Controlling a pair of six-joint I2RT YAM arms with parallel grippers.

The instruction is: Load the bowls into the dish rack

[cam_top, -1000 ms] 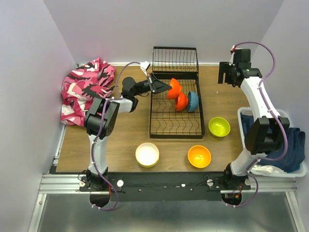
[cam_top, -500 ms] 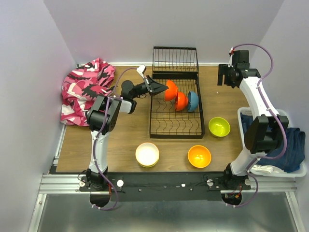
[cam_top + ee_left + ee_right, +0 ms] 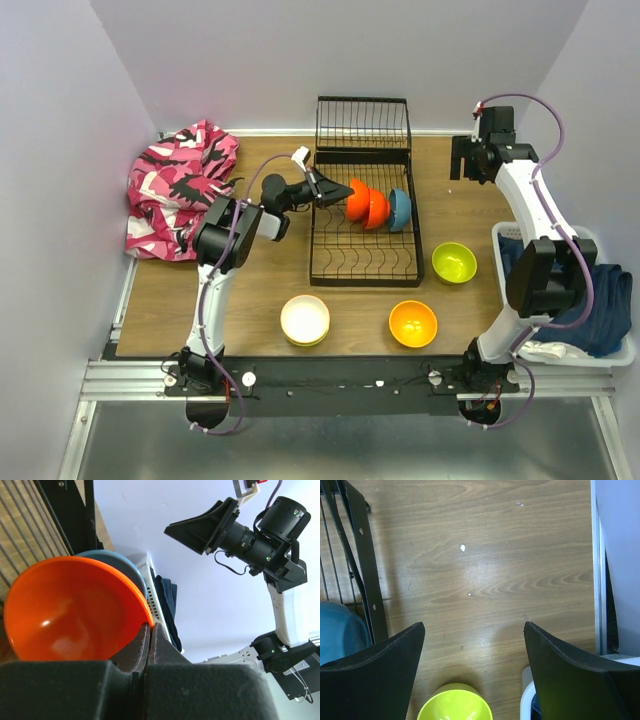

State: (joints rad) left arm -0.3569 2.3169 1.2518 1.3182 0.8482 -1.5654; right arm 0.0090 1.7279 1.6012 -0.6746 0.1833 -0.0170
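The left gripper, jaws pressed together, rests its tips against the rim of the glossy orange-red plastic bowl, which stands on edge in the large black wire dish rack beside a second orange-red bowl and a blue plastic bowl; whether the rim is pinched I cannot tell. Too hard a push could slide the slick bowl off its divider wires and topple its 2 neighbours. The right gripper hangs spread wide above the wooden table. No brand, label or writing is readable.
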